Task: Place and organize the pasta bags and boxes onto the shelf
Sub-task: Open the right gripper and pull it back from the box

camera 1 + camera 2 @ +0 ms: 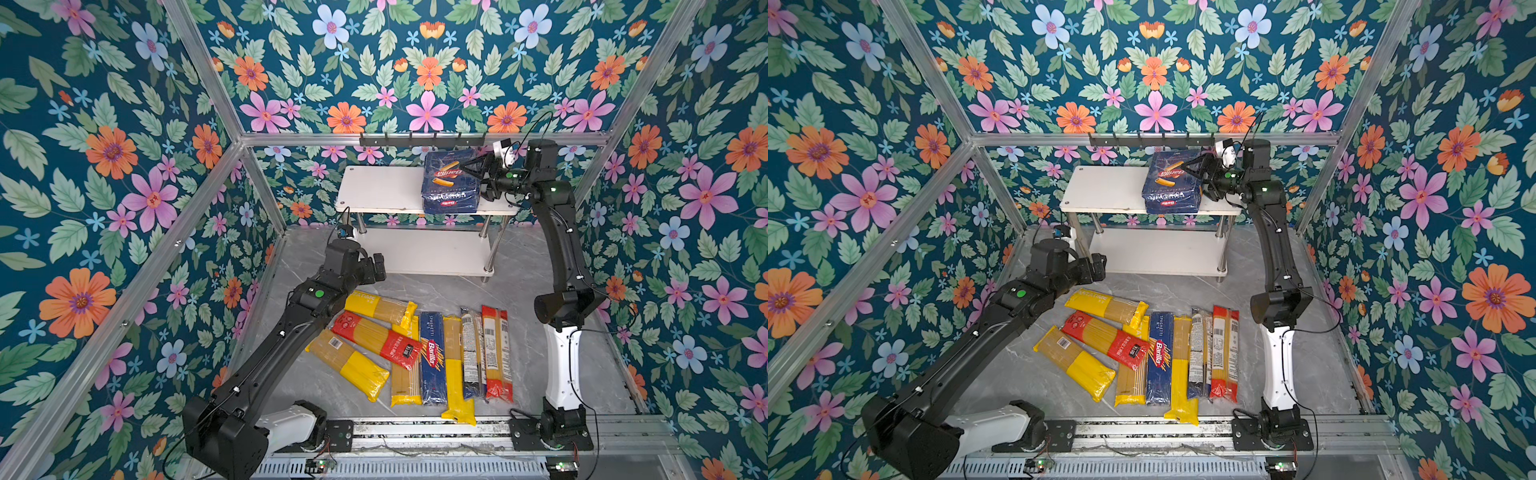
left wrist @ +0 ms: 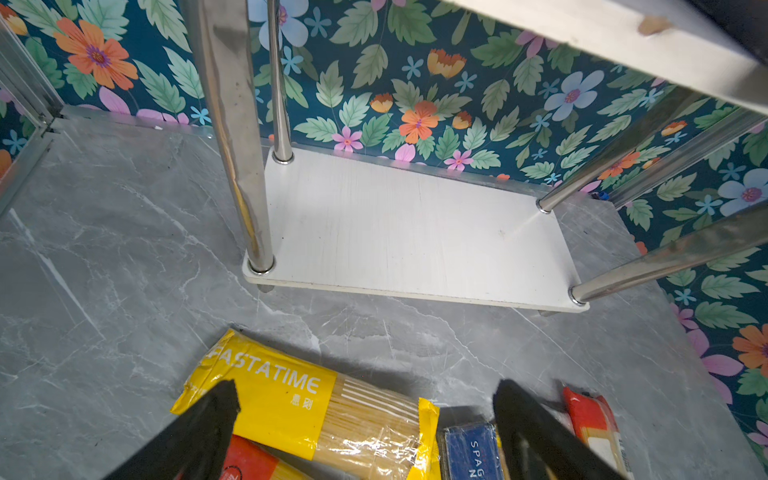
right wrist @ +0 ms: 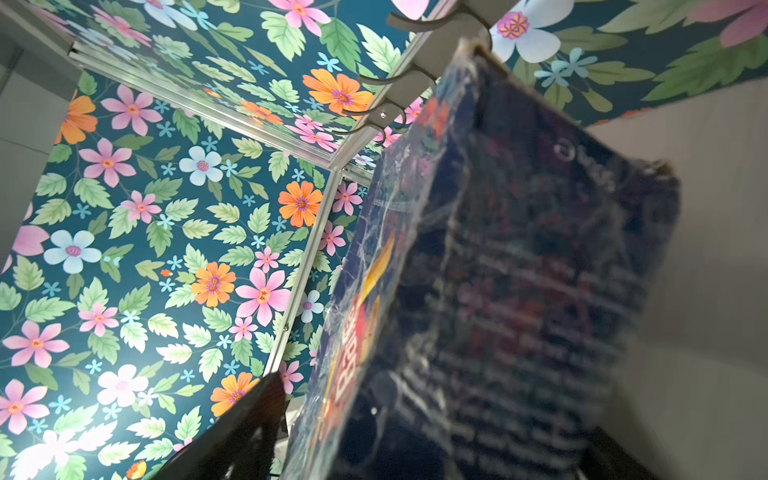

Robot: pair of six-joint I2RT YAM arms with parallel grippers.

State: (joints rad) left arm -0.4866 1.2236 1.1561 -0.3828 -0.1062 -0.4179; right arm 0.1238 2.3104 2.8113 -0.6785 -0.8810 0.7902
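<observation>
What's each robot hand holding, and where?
The left gripper holds nothing. The right gripper straddles a side of the wide dark-blue Barilla pack; whether it grips cannot be told.

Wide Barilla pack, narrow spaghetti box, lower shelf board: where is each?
wide Barilla pack (image 1: pixel 451 180): in a top view, middle of its face
narrow spaghetti box (image 1: pixel 432 355): in a top view, its red logo
lower shelf board (image 2: pixel 415 237): left wrist view, its bare middle

The wide dark-blue Barilla rigatoni pack (image 1: pixel 451 185) is being borne on the right end of the shelf's (image 1: pixel 374 189) top board, with the right gripper (image 1: pixel 473 169) being held at its right edge. The narrow blue Barilla spaghetti box (image 1: pixel 432 357) and seven spaghetti bags (image 1: pixel 376 338) are being carried by the grey bench (image 1: pixel 540 291).
</observation>
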